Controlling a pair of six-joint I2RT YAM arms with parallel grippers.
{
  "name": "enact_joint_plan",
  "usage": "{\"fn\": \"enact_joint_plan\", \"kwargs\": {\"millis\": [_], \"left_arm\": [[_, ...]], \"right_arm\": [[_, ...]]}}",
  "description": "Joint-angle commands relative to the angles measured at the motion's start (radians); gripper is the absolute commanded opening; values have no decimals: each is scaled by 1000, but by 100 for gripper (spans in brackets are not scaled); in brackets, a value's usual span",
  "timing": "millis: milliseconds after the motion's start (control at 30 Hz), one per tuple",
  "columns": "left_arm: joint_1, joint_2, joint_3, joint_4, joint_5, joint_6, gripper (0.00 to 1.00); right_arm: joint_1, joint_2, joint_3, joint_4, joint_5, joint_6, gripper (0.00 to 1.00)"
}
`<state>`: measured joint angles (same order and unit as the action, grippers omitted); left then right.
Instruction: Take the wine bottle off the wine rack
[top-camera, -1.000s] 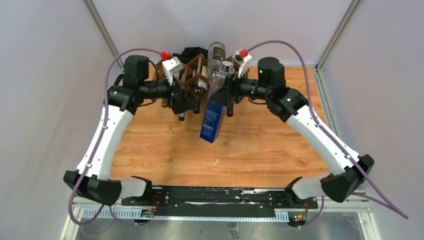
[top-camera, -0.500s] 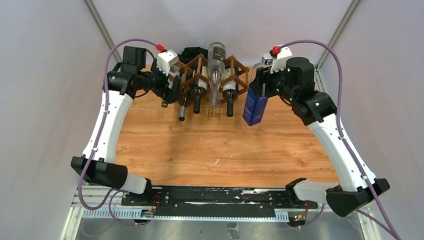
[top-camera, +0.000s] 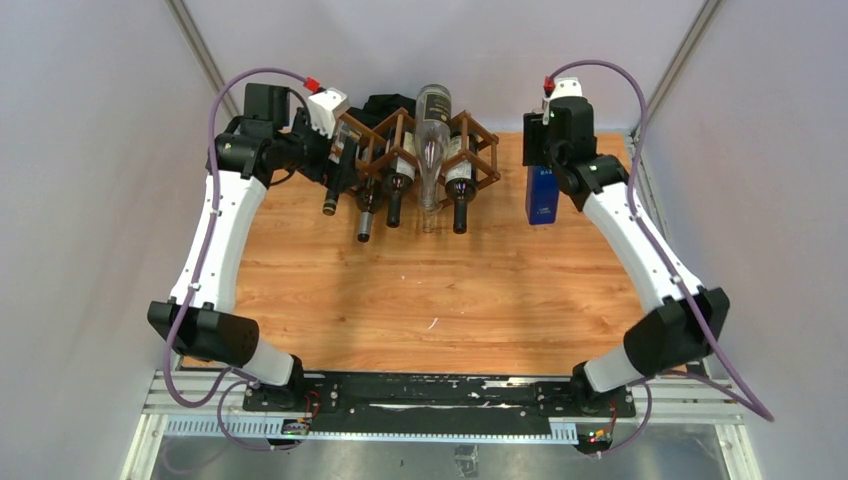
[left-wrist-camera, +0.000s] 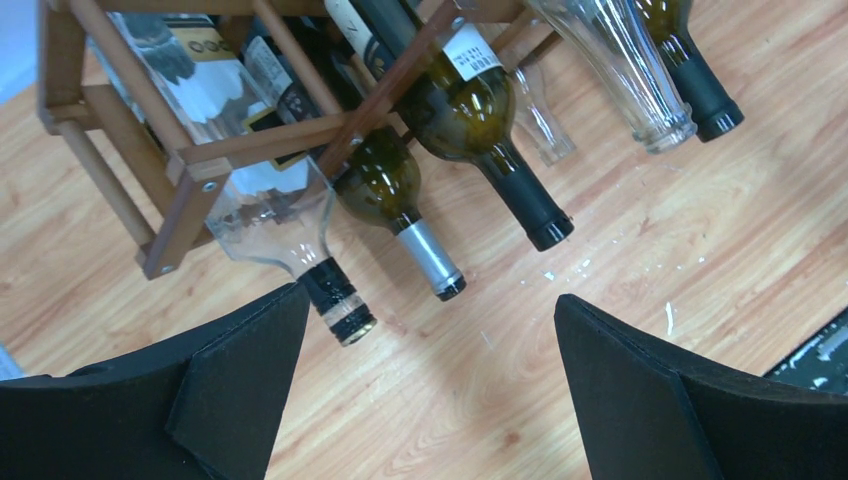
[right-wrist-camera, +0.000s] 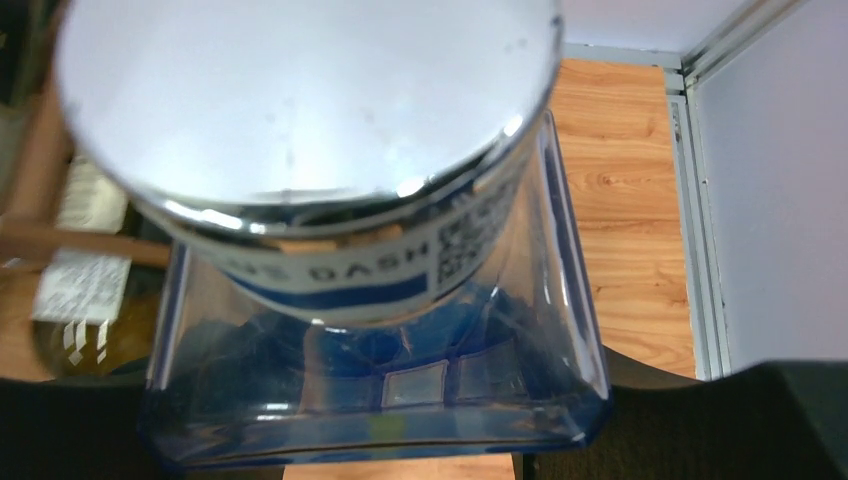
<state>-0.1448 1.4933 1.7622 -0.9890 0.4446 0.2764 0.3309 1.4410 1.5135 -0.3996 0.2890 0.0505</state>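
Observation:
The dark brown wooden wine rack (top-camera: 378, 128) stands at the back of the table and holds several bottles, necks pointing toward me. My right gripper (top-camera: 543, 150) is shut on a blue square bottle (top-camera: 541, 197) with a silver cap (right-wrist-camera: 300, 100), held upright at the back right, away from the rack. In the right wrist view the bottle (right-wrist-camera: 380, 390) fills the space between my fingers (right-wrist-camera: 700, 420). My left gripper (top-camera: 335, 178) is open at the rack's left end. In the left wrist view (left-wrist-camera: 430, 350) a clear bottle's neck (left-wrist-camera: 335, 300) lies beside the left finger (left-wrist-camera: 240, 370).
A black cloth heap (top-camera: 385, 103) lies behind the rack. A tall clear bottle (top-camera: 431, 150) rests on top of the rack's middle. Green bottles (left-wrist-camera: 470, 110) stick out of the rack (left-wrist-camera: 260, 140). A metal rail (right-wrist-camera: 690, 200) and walls bound the table's right side.
My right arm has swung the blue bottle from in front of the rack to the back right and stood it upright. My left gripper has drawn back to the rack's left end.

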Motion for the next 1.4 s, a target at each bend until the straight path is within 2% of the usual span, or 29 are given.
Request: {"fn": "enact_joint_plan", "kwargs": {"millis": [0, 300, 633, 967, 1100, 1233, 1367], "left_arm": [[5, -17, 37, 22, -47, -13, 100], [5, -7, 40, 23, -10, -11, 100], [5, -6, 36, 22, 0, -11, 100], [5, -10, 24, 23, 3, -3, 100], [5, -14, 25, 23, 10, -8, 100], [5, -18, 21, 23, 6, -8, 100], [5, -30, 13, 23, 6, -2, 100]], "right_arm": [[-56, 80, 58, 221, 61, 9, 0], [-107, 258, 79, 442, -10, 50, 0], [-109, 426, 170, 553, -53, 49, 0], [-112, 470, 139, 694, -54, 56, 0], [-109, 472, 119, 710, -81, 62, 14], [-110, 459, 72, 708, -64, 69, 45], [-110, 429, 21, 722, -81, 58, 63]]}}
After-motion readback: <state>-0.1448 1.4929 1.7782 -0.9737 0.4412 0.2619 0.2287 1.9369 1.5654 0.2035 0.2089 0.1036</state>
